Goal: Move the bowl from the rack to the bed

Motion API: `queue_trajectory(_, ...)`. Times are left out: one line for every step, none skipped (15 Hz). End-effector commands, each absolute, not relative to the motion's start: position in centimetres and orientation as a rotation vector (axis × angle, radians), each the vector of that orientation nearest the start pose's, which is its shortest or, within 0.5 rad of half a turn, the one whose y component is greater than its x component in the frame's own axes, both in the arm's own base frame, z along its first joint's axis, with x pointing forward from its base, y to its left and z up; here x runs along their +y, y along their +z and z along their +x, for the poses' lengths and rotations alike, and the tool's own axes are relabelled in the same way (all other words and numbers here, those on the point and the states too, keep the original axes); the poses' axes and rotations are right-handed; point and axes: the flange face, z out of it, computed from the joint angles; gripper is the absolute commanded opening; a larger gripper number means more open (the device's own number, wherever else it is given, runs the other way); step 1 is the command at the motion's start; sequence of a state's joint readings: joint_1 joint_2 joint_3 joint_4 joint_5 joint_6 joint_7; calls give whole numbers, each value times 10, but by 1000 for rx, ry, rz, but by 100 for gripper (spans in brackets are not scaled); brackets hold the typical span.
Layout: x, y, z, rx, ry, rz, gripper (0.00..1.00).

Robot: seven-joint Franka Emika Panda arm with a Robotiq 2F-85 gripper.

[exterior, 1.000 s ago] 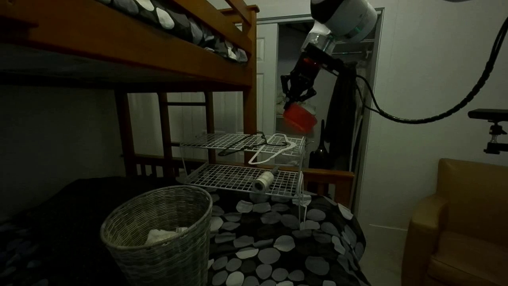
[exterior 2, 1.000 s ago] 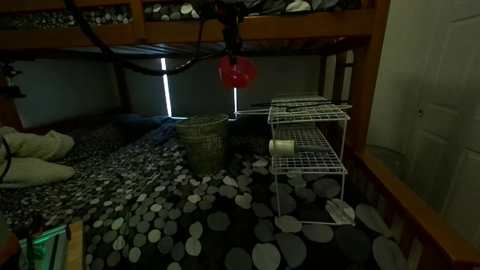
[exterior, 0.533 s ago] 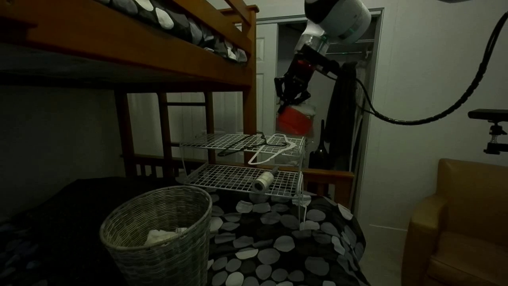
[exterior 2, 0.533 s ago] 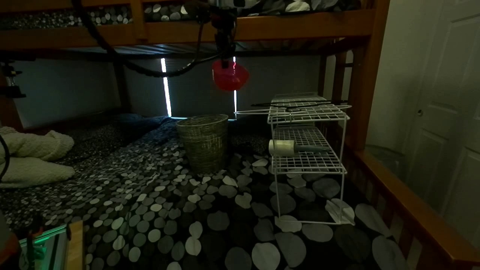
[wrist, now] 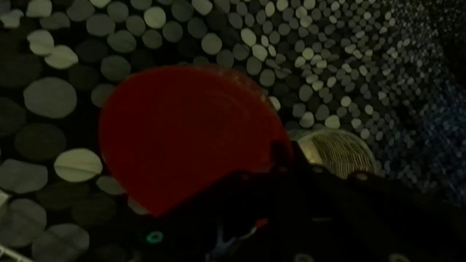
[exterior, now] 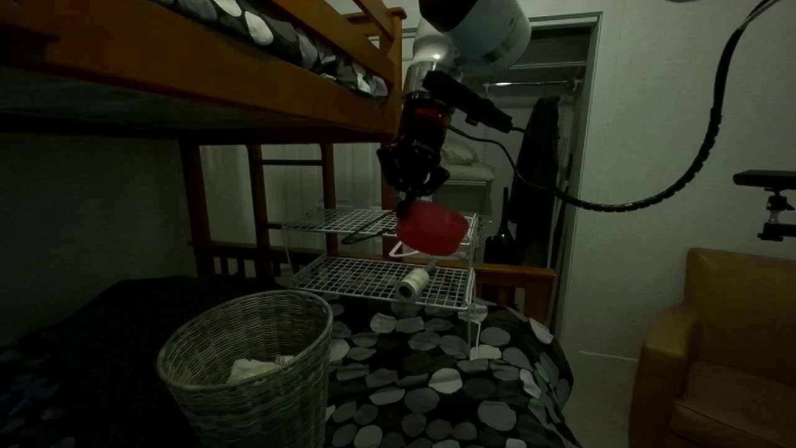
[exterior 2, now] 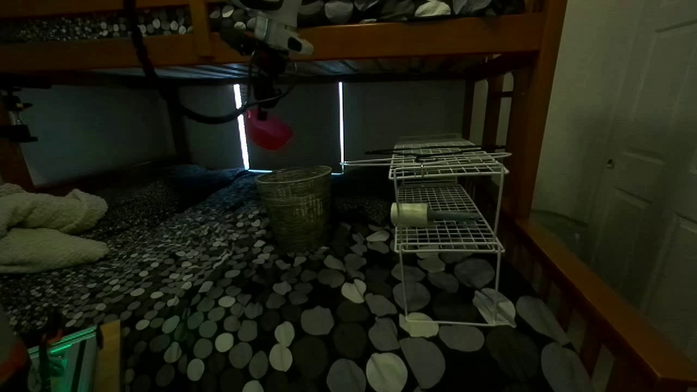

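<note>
The small red bowl hangs in the air, tilted, in my gripper. In an exterior view the bowl is well left of the rack and higher than the basket. In the wrist view the bowl fills the middle, and my gripper is shut on its rim; the dark fingers hide part of it. The white wire rack stands on the bed, whose black cover has grey and white spots. The bed lies below the bowl in the wrist view.
A woven basket stands on the bed; its rim shows beside the fingers. A lint roller and hangers lie on the rack. The upper bunk's rail runs overhead. A fleece blanket lies at the left.
My gripper has carried the bowl left and down in both exterior views, farther from the rack in one of them. The bowl stays held; rack and basket have not moved.
</note>
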State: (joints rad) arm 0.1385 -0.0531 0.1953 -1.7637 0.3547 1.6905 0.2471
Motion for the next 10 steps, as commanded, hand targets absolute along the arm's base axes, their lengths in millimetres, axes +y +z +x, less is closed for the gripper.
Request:
queue_trajectory(209,543,472,47,434,-2852,1)
queue_trajectory(214,556,490,-20,329,-2837,3)
queue_trajectory(213,547,485,-3,381,-2844,3)
queue_trajectory(213,542,484,7,405,-2846,3)
queue_trajectory(212,540,483,13,414,-2848,3)
queue_trajectory(212,540,482,16,417,-2848,3)
queue_trajectory(212,540,482,18,416,-2848,1)
queue_trajectory(219,542,479,2,369,-2901,1)
queue_trajectory(229,538,473,-124,341,-2940,1)
queue_trajectory(239,532,466,-204,332,-2967,1)
